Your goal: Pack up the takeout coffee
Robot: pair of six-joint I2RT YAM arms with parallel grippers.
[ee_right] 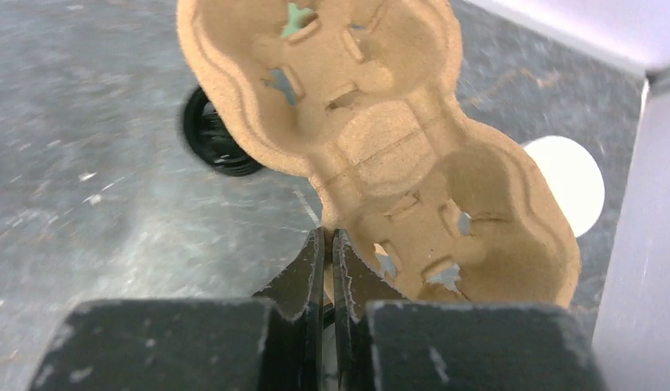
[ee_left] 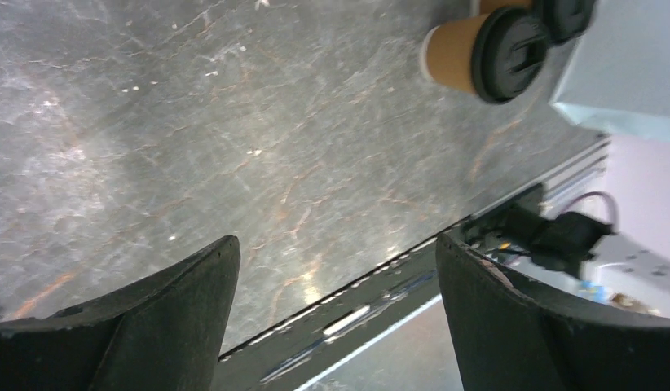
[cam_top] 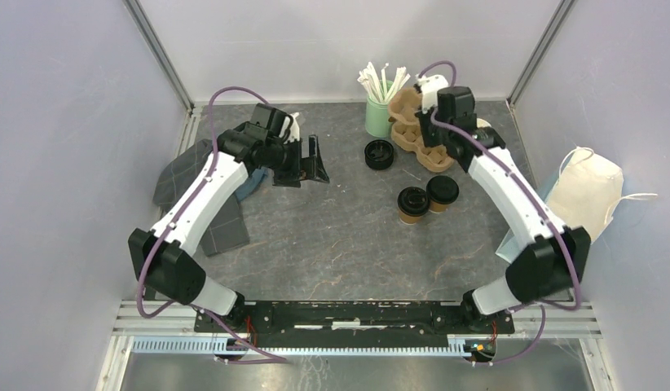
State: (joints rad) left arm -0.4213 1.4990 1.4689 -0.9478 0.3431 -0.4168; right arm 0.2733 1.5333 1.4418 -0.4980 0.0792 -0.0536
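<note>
At far right of the table [cam_top: 332, 244], my right jaws pinch the carrier [ee_right: 372, 147] rim; left jaws stand apart, empty. Cups [cam_top: 413, 204] sit mid-table. Risk: thin grip slips, carrier drops.

The table [cam_top: 332, 244] is dark grey, stone-patterned, with thin rust-orange veins. At centre right, the takeout coffee cups [cam_top: 413, 213] are kraft brown with black lids. Above them, the lid stack [cam_top: 379, 154] is black, the pulp cup carrier [cam_top: 405, 122] is tan, and the mint-green pot [cam_top: 378, 120] holds white straws [cam_top: 382, 81]. The cloth [cam_top: 222, 228] at left is grey with a pale grid. The bag [cam_top: 588, 191] at right is cream. The arms [cam_top: 499, 175] are white and black, with purple cables [cam_top: 234, 90].
</note>
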